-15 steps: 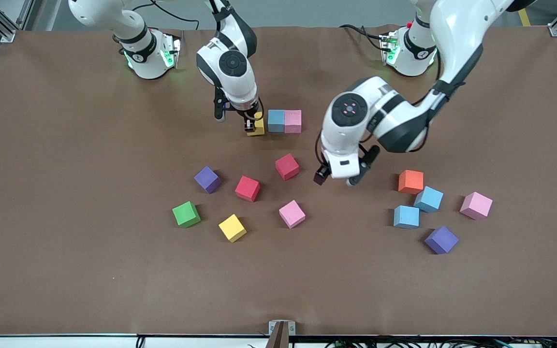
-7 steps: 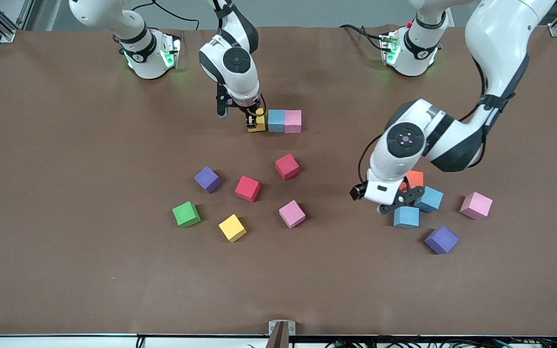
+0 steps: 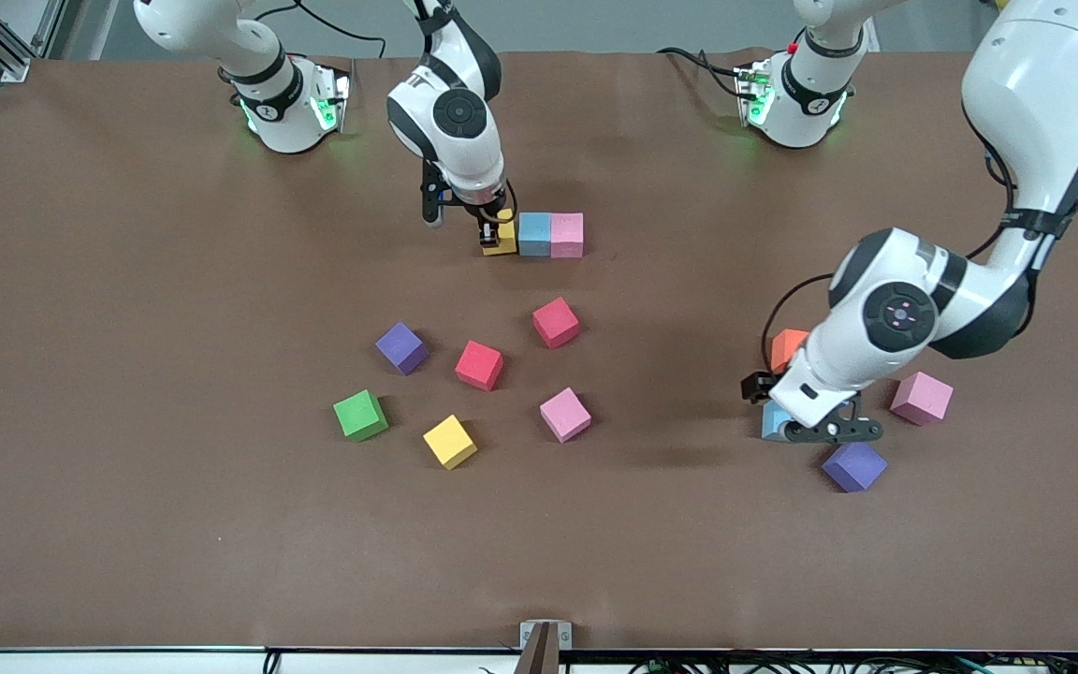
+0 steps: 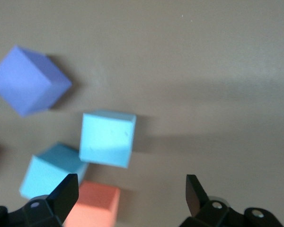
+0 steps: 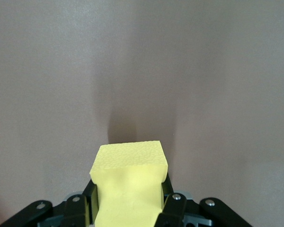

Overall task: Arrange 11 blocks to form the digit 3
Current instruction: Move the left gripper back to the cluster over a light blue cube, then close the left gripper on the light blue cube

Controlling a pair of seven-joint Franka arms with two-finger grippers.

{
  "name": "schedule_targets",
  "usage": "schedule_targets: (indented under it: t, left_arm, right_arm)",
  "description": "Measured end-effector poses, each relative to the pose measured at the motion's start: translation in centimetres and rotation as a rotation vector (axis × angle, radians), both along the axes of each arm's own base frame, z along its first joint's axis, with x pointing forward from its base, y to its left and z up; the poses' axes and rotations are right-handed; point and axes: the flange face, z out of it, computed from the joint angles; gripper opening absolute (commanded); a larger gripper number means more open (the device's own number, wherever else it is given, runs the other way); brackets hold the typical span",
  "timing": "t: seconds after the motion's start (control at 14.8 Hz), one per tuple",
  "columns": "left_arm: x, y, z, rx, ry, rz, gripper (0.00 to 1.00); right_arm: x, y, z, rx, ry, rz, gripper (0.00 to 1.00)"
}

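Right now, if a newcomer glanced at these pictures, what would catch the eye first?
Probably the right tool, shut on a yellow block set against the light blue and pink pair near the robots' bases. Next, the left tool, open over a cluster of light blue, orange and purple cubes toward the left arm's end. Loose cubes lie scattered mid-table.

High front camera facing both robots, wrist cameras close above table (image 3: pixel 127 524)
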Motion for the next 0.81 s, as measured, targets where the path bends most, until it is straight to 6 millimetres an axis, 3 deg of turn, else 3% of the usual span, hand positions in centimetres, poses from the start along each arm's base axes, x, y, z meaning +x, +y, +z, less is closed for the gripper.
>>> schedule_targets:
  t: [0.13, 0.4, 0.81]
  left_arm:
    - [0.6, 1.6, -2.0, 0.017, -0.014, -0.058, 1.0]
    - [0.5, 1.8, -5.8, 0.05, -0.001, -0.12, 1.0]
    - [0.4, 2.2, -7.1, 0.055, 0.014, -0.124, 1.0]
  right_arm:
    - [-0.2, 0.0, -0.2, -0.003, 0.001, 0.0, 0.0]
    - [-0.3, -0.1, -0.5, -0.003, -0.001, -0.003, 0.0]
    - [-0.2, -0.1, -1.7, -0.004, -0.008, -0.007, 0.0]
